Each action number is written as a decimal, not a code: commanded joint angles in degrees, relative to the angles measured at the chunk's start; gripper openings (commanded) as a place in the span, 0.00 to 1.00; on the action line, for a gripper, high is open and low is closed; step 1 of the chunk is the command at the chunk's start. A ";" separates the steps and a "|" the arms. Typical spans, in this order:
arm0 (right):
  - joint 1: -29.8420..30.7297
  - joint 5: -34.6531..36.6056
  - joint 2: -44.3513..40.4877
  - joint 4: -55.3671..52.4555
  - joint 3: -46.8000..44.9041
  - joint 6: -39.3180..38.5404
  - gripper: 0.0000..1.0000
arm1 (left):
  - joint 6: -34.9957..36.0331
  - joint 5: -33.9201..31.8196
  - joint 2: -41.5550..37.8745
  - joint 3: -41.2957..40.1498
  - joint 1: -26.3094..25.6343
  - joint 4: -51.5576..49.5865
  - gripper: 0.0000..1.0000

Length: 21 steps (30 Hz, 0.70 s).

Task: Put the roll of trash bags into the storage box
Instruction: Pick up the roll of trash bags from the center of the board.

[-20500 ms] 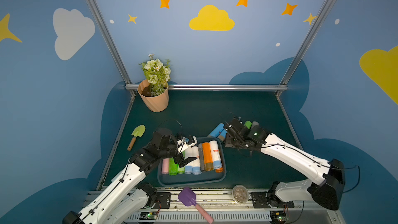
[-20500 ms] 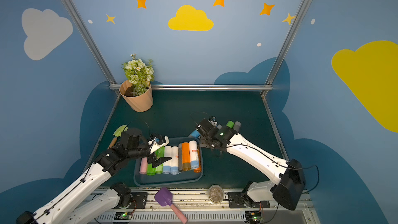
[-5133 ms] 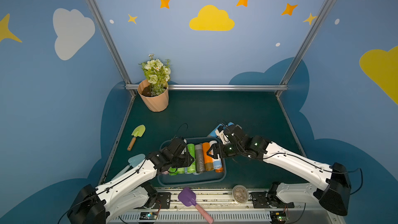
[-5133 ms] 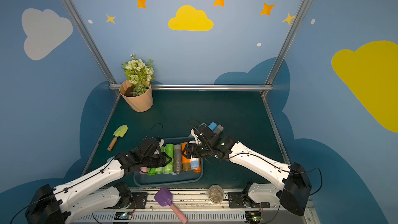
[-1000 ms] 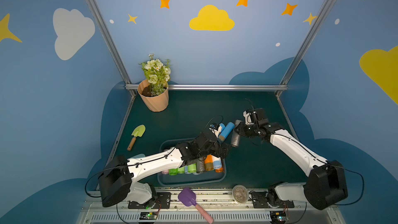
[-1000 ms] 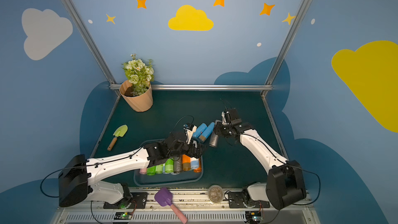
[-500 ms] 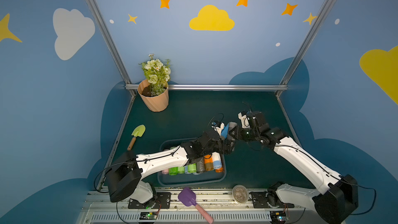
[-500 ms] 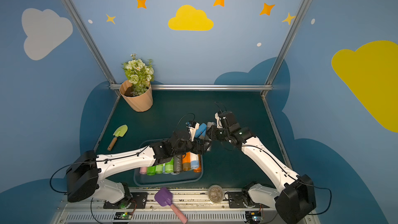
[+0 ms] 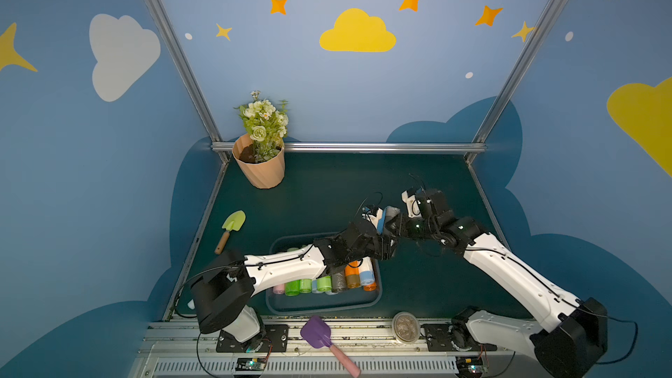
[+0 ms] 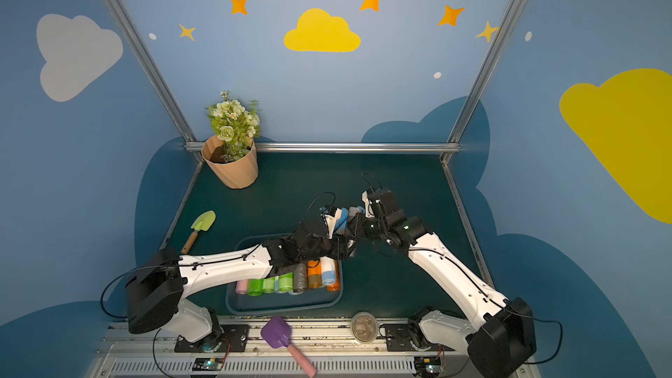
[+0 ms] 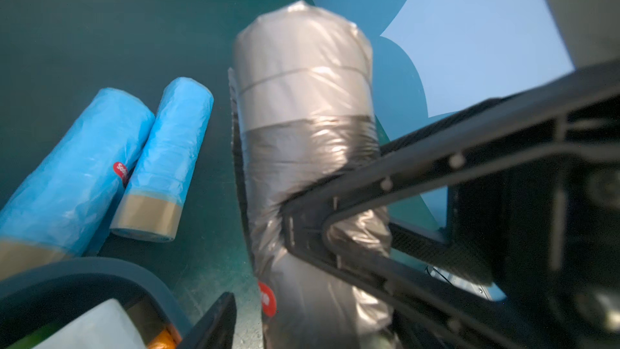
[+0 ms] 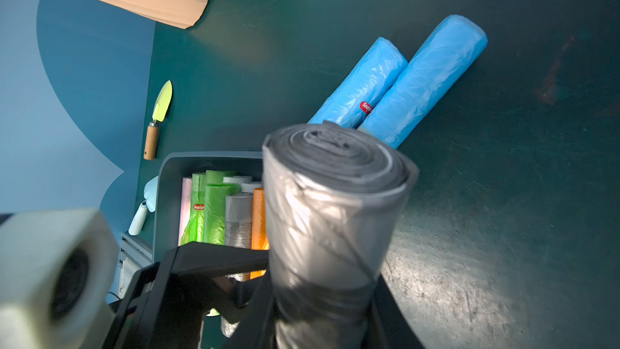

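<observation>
A grey roll of trash bags (image 12: 332, 216) is held above the table, and my right gripper (image 12: 323, 297) is shut on its middle. In both top views the roll (image 9: 391, 213) (image 10: 353, 211) hangs just beyond the far right corner of the storage box (image 9: 323, 307) (image 10: 283, 305). My left gripper (image 11: 302, 323) stands open around the roll's lower end (image 11: 302, 122). One of its fingers (image 11: 214, 320) sits a small gap away from the roll; the other is hidden. Several coloured rolls lie in the box. Two blue rolls (image 12: 359, 85) (image 12: 422, 75) lie on the mat beside it.
A peach flowerpot (image 9: 260, 172) stands at the back left. A green trowel (image 9: 232, 223) lies left of the box. On the front rail are a purple scoop (image 9: 316, 332) and a round dish (image 9: 405, 327). Both arms meet over the box's far right corner.
My right gripper has carried the grey roll leftward to my left gripper. The left jaws have narrowed around the roll's lower end.
</observation>
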 commanded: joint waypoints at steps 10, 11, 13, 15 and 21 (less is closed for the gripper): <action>0.26 1.50 -2.28 -0.21 0.52 0.59 0.33 | -0.37 3.82 1.12 0.89 0.89 1.91 0.47; 0.27 1.83 -2.65 -0.33 0.39 0.73 0.35 | -0.37 4.09 1.12 0.96 0.93 1.91 0.46; 0.18 2.72 -3.40 -0.57 0.09 0.99 0.38 | -0.37 4.36 1.03 0.94 0.95 1.89 0.45; 0.09 3.78 -4.35 -0.89 -0.34 1.02 0.43 | -0.18 4.22 0.73 0.89 0.99 1.63 0.45; -0.33 3.98 -6.66 -2.50 -0.53 0.20 0.65 | 0.35 3.63 -1.00 0.32 1.58 0.13 0.43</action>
